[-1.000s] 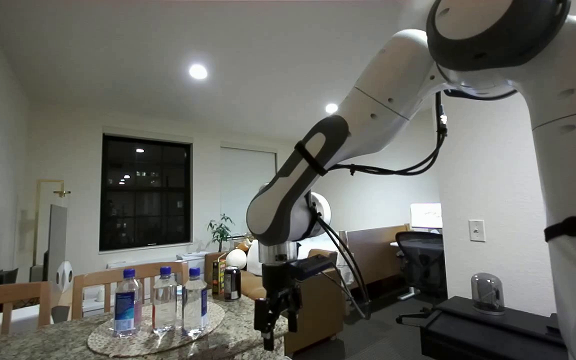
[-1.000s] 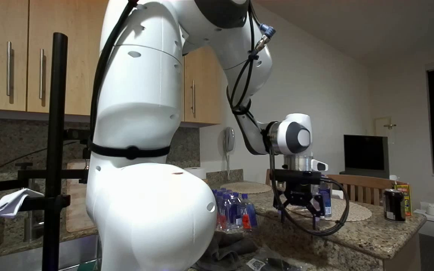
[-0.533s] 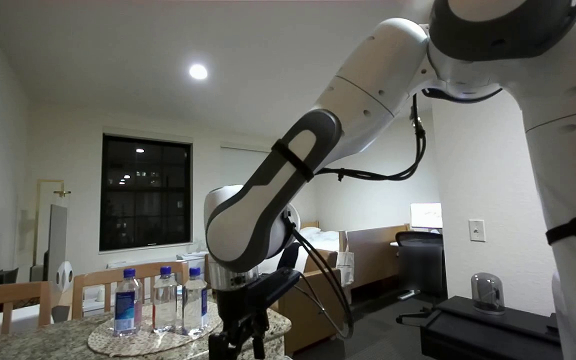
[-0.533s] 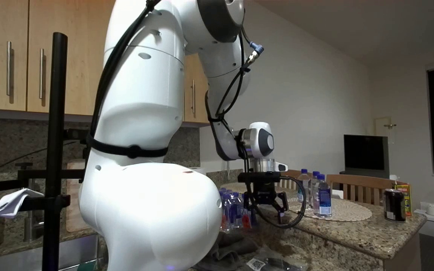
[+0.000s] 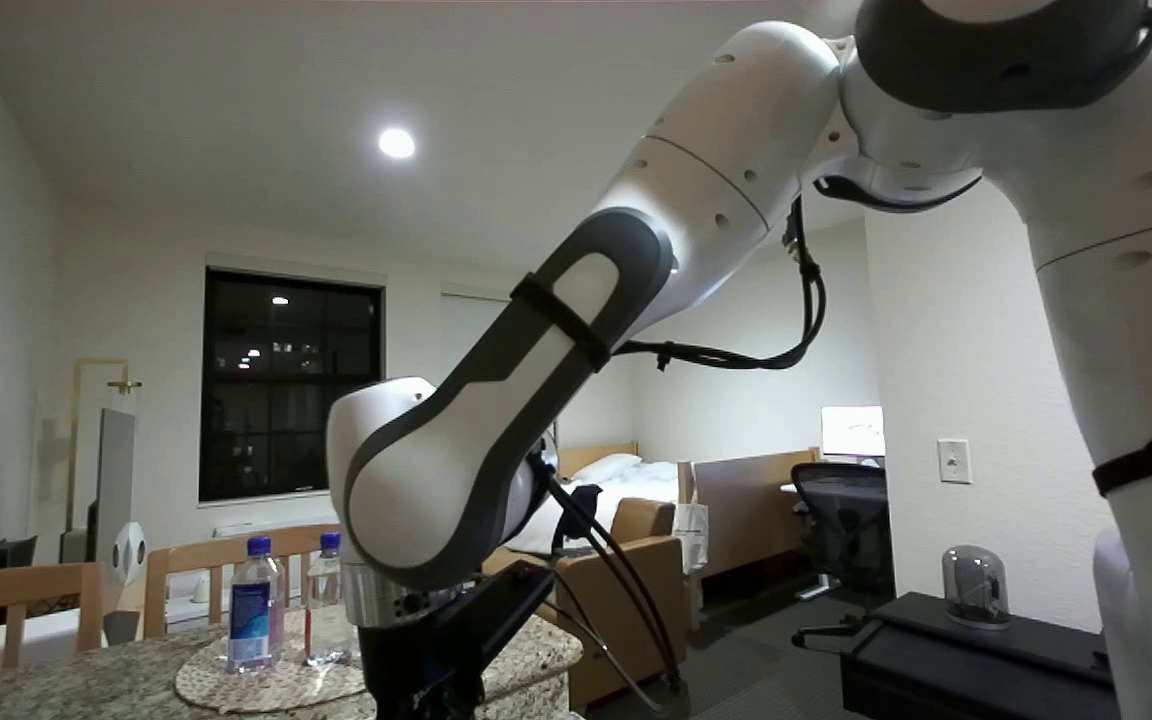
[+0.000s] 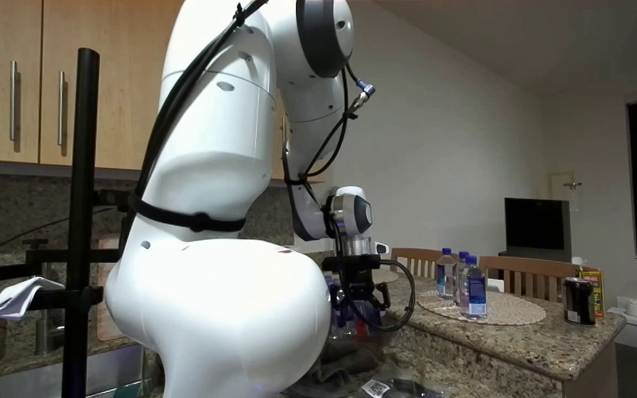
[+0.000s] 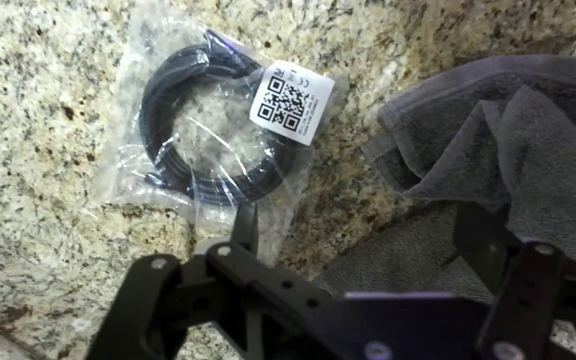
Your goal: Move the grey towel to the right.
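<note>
Grey towel [image 7: 533, 160] not yet gripped, jaws spread wide above

At three o'clock in the wrist view, the towel lies rumpled on the granite table [image 7: 43, 85], its raised folds likely giving an easy pinch. The jaws are wide apart and hold nothing, a spread that suits loose cloth: one hangs over the towel, the other over the six o'clock edge of a clear bag [image 7: 213, 132]. Whether either touches anything, I cannot tell. The bag, at ten o'clock, presumably keeps its black cable [image 7: 160, 117] coiled; it lies just beside the towel, not touching. A shift toward three o'clock would likely spare it. In an exterior view, water bottles [image 6: 364, 327] stand at the towel's twelve o'clock; three more bottles [image 6: 477, 296], toward two o'clock, share a woven placemat [image 6: 509, 309], perhaps to guard the table.
</note>
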You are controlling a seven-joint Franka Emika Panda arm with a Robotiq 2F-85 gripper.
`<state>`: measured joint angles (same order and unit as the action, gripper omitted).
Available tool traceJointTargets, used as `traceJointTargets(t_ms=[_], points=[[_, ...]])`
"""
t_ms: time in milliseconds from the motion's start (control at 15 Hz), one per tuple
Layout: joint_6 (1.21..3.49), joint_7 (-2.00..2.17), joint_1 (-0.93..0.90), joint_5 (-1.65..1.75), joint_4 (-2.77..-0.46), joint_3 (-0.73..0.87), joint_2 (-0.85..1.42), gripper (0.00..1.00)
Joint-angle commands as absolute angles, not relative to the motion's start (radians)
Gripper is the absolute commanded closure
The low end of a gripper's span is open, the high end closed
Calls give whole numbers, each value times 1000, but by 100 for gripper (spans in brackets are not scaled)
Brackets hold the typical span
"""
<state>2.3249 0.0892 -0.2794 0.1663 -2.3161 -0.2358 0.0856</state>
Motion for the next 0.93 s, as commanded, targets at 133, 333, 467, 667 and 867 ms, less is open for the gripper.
traceJointTargets(t_ms=[133, 333, 467, 667, 867], points=[[2487, 70, -284, 162, -2316, -255, 126, 0], [2618, 8, -283, 149, -2310, -259, 180, 0], [2671, -76, -275, 128, -2289, -269, 239, 0], [2729, -239, -245, 106, -2245, -293, 334, 0], [2717, -402, -192, 92, -2165, -333, 429, 0]])
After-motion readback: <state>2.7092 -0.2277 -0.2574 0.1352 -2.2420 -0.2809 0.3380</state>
